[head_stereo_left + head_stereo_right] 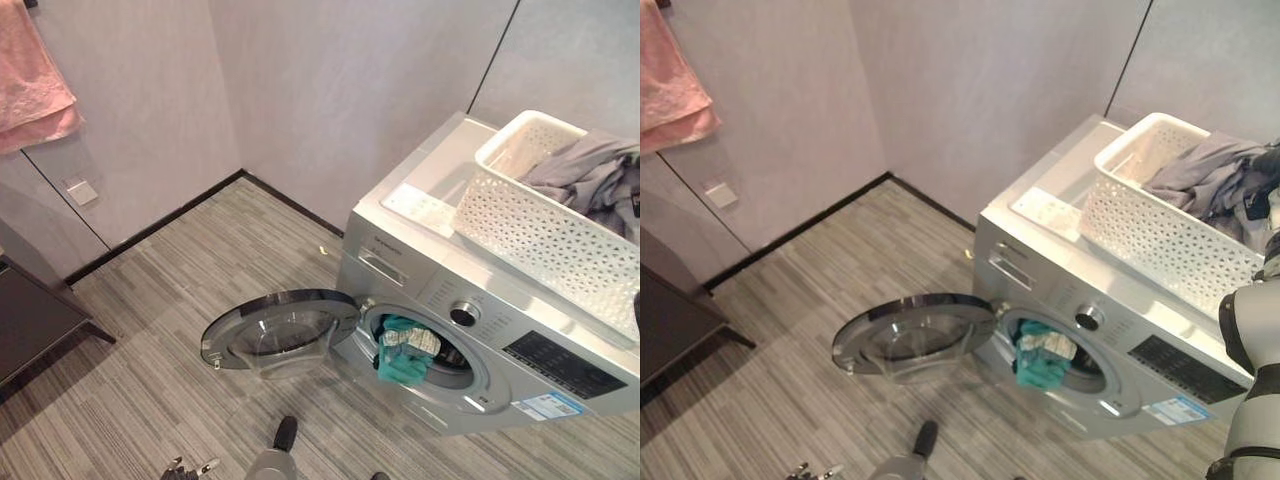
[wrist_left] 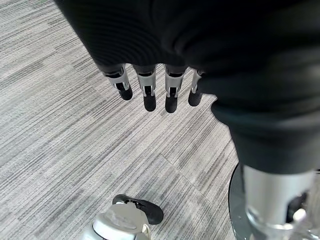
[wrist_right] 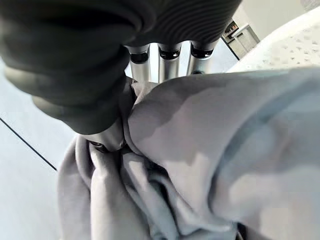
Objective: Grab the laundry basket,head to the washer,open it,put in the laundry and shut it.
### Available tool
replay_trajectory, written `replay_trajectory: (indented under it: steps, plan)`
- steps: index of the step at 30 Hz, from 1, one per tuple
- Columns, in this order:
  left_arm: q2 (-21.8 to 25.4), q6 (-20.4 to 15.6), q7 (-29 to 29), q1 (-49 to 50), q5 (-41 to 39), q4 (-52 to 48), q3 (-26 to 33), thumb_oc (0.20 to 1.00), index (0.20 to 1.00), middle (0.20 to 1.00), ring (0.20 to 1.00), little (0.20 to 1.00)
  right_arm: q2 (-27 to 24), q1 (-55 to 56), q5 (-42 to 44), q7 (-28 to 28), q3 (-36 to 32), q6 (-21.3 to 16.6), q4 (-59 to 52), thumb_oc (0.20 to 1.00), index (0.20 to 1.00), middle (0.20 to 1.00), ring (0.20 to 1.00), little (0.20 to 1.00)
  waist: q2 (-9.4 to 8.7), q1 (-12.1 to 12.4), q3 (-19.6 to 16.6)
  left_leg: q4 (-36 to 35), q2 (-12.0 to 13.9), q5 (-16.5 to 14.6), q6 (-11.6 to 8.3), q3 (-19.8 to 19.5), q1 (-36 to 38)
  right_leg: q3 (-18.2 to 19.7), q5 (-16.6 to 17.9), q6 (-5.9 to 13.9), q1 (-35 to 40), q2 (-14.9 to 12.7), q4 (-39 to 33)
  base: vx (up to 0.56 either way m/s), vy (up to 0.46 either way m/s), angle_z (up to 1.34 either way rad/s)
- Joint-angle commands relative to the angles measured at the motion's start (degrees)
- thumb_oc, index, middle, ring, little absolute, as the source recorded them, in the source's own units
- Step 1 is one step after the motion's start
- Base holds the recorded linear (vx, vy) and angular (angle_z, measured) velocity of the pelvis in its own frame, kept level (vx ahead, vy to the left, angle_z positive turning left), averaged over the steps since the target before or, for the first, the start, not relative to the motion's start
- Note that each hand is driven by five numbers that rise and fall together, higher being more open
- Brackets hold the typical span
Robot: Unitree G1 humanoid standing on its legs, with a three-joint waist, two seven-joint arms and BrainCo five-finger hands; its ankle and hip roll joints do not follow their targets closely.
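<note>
We find the right hand (image 3: 107,107) pinching grey laundry (image 3: 215,150) in the basket (image 1: 540,235) atop the washer (image 1: 470,330) — the open drum (image 1: 415,350) lies below it, left hand (image 2: 155,90) slack.

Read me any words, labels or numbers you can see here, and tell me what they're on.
Lettering on the washer front: too small to read.
Dark control panel markings: too small to read.
Blue-and-white sticker: blurred, unreadable.
Basket and grey laundry: none visible.
</note>
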Motion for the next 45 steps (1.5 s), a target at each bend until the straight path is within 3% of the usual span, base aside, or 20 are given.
replay_trajectory:
  steps: [1, 12, 18, 23, 25, 26, 28, 29, 30, 31, 32, 34, 35, 36, 37, 38, 41, 42, 43, 45]
  plan:
    - [1.4, -0.5, 2.7, -2.0, 2.3, 2.9, -1.1, 1.000, 1.000, 1.000, 1.000, 1.000, -5.9, -16.1, 5.0, -6.5, 6.8, -3.3, -3.6, 0.200, 0.200, 0.200, 0.200, 0.200, -2.97, 0.3, 0.1, 0.2, 0.8, -6.5, -0.78, 0.6, 1.1, 0.9, -7.2, 2.78, 5.6, -2.4, 0.5, 0.00, 0.000, 0.00]
    - [1.9, 0.0, 4.9, -2.0, 3.4, 4.6, -0.6, 1.000, 1.000, 1.000, 1.000, 1.000, -11.9, -30.9, 8.1, -15.5, 14.8, -5.4, -7.3, 0.200, 0.200, 0.200, 0.200, 0.200, -4.17, -0.5, -2.8, 0.2, 0.9, -7.1, -1.04, 0.2, 2.4, 0.2, -7.5, 2.95, 6.9, -2.3, 0.5, 0.00, 0.001, 0.02]
    - [1.5, 0.0, 6.8, -1.9, 4.0, 5.2, 0.7, 1.000, 1.000, 1.000, 1.000, 1.000, -17.5, -34.7, 0.4, -22.9, 19.7, -5.2, -16.2, 0.200, 0.200, 0.200, 0.200, 0.200, -4.59, -1.9, -4.3, 0.2, 1.1, -7.4, -1.04, 0.2, 3.1, 0.4, -7.3, 2.78, 7.4, -2.1, 0.5, -0.01, 0.005, 0.08]
    - [-0.6, 0.8, 7.4, -1.3, 4.5, 6.7, 2.6, 1.000, 1.000, 1.000, 1.000, 1.000, -23.3, -23.8, -1.3, -28.8, 8.4, -7.0, -35.5, 0.200, 0.200, 0.200, 0.200, 0.200, -3.23, -4.2, -5.0, 0.2, 1.4, -7.8, -0.92, 0.9, 4.0, 1.2, -7.2, 2.45, 7.6, -2.0, 0.6, -0.02, 0.012, -0.09]
    - [-2.1, 1.3, 7.2, -0.8, 4.7, 6.8, 3.7, 1.000, 1.000, 1.000, 1.000, 1.000, -24.3, -14.6, -3.1, -31.1, -1.0, -8.1, -45.7, 0.200, 0.200, 0.200, 0.200, 0.200, -1.96, -5.1, -5.1, 0.2, 1.5, -8.0, -0.80, 1.3, 4.3, 1.6, -7.4, 2.37, 7.5, -2.1, 0.6, -0.04, 0.019, -0.29]
    - [-3.4, 1.7, 7.0, -0.6, 5.3, 6.8, 4.3, 1.000, 1.000, 1.000, 1.000, 1.000, -24.0, -5.7, -4.2, -32.4, -9.8, -8.7, -52.5, 0.200, 0.200, 0.200, 0.200, 0.200, -0.80, -5.9, -5.1, 0.2, 1.5, -7.3, -0.52, 1.6, 4.1, 1.9, -6.8, 2.28, 6.9, -2.2, 0.8, -0.02, 0.018, -0.19]
    - [-3.0, 2.2, 6.6, 0.2, 5.8, 6.8, 5.1, 1.000, 1.000, 1.000, 1.000, 1.000, -21.7, 14.0, -7.0, -34.4, -29.1, -9.6, -63.4, 0.200, 0.200, 0.200, 0.200, 0.200, -1.43, -6.8, -5.5, 0.2, 1.6, -7.7, -0.49, 2.0, 4.6, 2.3, -7.1, 2.13, 7.0, -2.1, 1.1, -0.03, 0.022, -0.18]
    - [-4.3, 2.5, 6.3, 0.2, 6.6, 6.8, 5.5, 1.000, 1.000, 1.000, 1.000, 1.000, -19.8, 19.6, -8.4, -34.8, -33.6, -10.2, -67.7, 0.200, 0.200, 0.200, 0.200, 0.200, -0.45, -7.6, -5.5, 0.2, 1.5, -7.5, -0.25, 2.2, 4.6, 2.5, -6.9, 2.07, 6.7, -2.2, 1.3, -0.05, 0.022, -0.18]
    - [-4.2, 2.8, 6.2, 0.5, 7.1, 6.8, 5.7, 1.000, 1.000, 1.000, 1.000, 1.000, -16.8, 28.9, -10.6, -35.0, -41.6, -10.0, -73.5, 0.200, 0.200, 0.200, 0.200, 0.200, -0.61, -7.9, -5.6, 0.2, 1.6, -7.8, -0.24, 2.4, 4.8, 2.7, -7.2, 2.05, 6.6, -2.2, 1.4, -0.02, 0.007, -0.14]
    - [-3.8, 2.8, 6.2, 0.5, 7.1, 6.8, 5.5, 1.000, 1.000, 1.000, 1.000, 1.000, -16.6, 30.5, -10.7, -34.9, -43.1, -9.9, -74.1, 0.200, 0.200, 0.200, 0.200, 0.200, -1.01, -7.6, -5.6, 0.2, 1.6, -7.8, -0.25, 2.4, 4.8, 2.7, -7.2, 2.05, 6.6, -2.2, 1.4, -0.03, 0.008, -0.12]
    - [-5.1, 3.0, 6.2, 0.5, 7.8, 6.7, 6.6, 1.000, 1.000, 1.000, 1.000, 1.000, -9.6, 41.0, -13.9, -33.9, -49.6, -10.2, -82.5, 0.200, 0.200, 0.200, 0.200, 0.200, 0.00, -8.5, -5.4, 0.2, 1.6, -7.6, -0.03, 2.8, 4.9, 3.2, -7.1, 1.99, 6.2, -2.4, 1.7, -0.04, 0.012, -0.13]
    - [-5.2, 3.3, 6.4, 0.6, 8.2, 6.2, 6.5, 1.000, 1.000, 1.000, 1.000, 1.000, -0.3, 51.6, -15.1, -31.9, -54.5, -10.4, -90.8, 0.200, 0.200, 0.200, 0.200, 0.200, -0.34, -8.1, -5.5, 0.2, 1.5, -8.0, 0.05, 3.3, 5.4, 3.7, -7.4, 1.95, 6.3, -2.5, 1.8, -0.03, 0.001, -0.20]
    - [-5.7, 3.4, 6.3, 0.4, 8.5, 6.1, 7.0, 1.000, 1.000, 1.000, 1.000, 1.000, 3.5, 54.9, -15.2, -31.1, -54.9, -11.1, -93.5, 0.200, 0.200, 0.200, 0.200, 0.200, 0.11, -8.5, -5.3, 0.2, 1.5, -7.7, 0.16, 3.4, 5.3, 3.9, -7.2, 1.91, 6.0, -2.5, 2.0, -0.03, -0.014, -0.34]
    - [-5.8, 3.4, 6.4, 0.4, 8.8, 5.8, 7.7, 1.000, 1.000, 1.000, 1.000, 1.000, 11.4, 61.3, -14.8, -28.6, -54.2, -12.0, -98.9, 0.200, 0.200, 0.200, 0.200, 0.200, 0.34, -8.8, -5.1, 0.2, 1.5, -7.6, 0.23, 3.8, 5.5, 4.2, -7.3, 1.79, 5.9, -2.5, 2.2, -0.04, -0.013, -0.28]
    - [-5.9, 3.3, 6.4, 0.3, 9.2, 5.7, 8.1, 1.000, 1.000, 1.000, 1.000, 1.000, 14.8, 64.5, -13.9, -26.7, -53.6, -12.5, -100.9, 0.200, 0.200, 0.200, 0.200, 0.200, 0.49, -9.1, -4.9, 0.2, 1.5, -7.6, 0.27, 3.9, 5.6, 4.4, -7.2, 1.75, 5.8, -2.5, 2.2, -0.01, -0.019, -0.21]
    - [-5.8, 3.3, 6.4, 0.4, 9.2, 5.7, 8.1, 1.000, 1.000, 1.000, 1.000, 1.000, 15.0, 64.8, -13.9, -26.6, -53.7, -12.4, -101.2, 0.200, 0.200, 0.200, 0.200, 0.200, 0.35, -9.0, -5.0, 0.2, 1.5, -7.8, 0.22, 3.9, 5.8, 4.4, -7.4, 1.76, 6.0, -2.5, 2.2, 0.00, 0.000, 0.00]
    - [-5.9, 3.4, 6.4, 0.3, 9.4, 5.7, 8.7, 1.000, 1.000, 1.000, 1.000, 1.000, 22.4, 71.8, -7.5, -21.4, -48.8, -15.1, -105.3, 0.200, 0.200, 0.200, 0.200, 0.200, 0.50, -9.8, -4.6, 0.2, 1.5, -7.6, 0.24, 4.3, 6.1, 4.7, -7.4, 1.67, 5.9, -2.6, 2.4, -0.01, -0.006, 0.01]
    - [-5.8, 3.4, 6.5, 0.1, 9.4, 5.8, 8.9, 1.000, 1.000, 1.000, 1.000, 1.000, 24.5, 74.2, -4.4, -19.0, -46.4, -16.2, -107.3, 0.200, 0.200, 0.200, 0.200, 0.200, 0.56, -10.1, -4.5, 0.2, 1.5, -7.5, 0.18, 4.4, 6.1, 4.8, -7.4, 1.63, 5.8, -2.6, 2.4, -0.02, -0.028, 0.06]
    - [-5.3, 3.4, 6.5, 0.0, 9.5, 5.9, 9.5, 1.000, 1.000, 1.000, 1.000, 1.000, 26.6, 78.7, 1.6, -13.3, -40.4, -17.7, -110.7, 0.200, 0.200, 0.200, 0.200, 0.200, 0.40, -10.4, -4.2, 0.2, 1.7, -7.2, 0.02, 4.5, 6.1, 4.9, -7.3, 1.56, 5.7, -2.6, 2.6, -0.02, -0.030, 0.04]
    - [-4.9, 3.4, 6.3, 0.1, 9.5, 5.7, 9.8, 1.000, 1.000, 1.000, 1.000, 1.000, 26.7, 80.9, 4.7, -10.2, -37.2, -18.0, -112.4, 0.200, 0.200, 0.200, 0.200, 0.200, 0.31, -10.5, -4.0, 0.2, 1.8, -7.5, -0.19, 4.6, 6.3, 4.8, -7.6, 1.57, 5.9, -2.6, 2.6, 0.00, -0.015, 0.00]
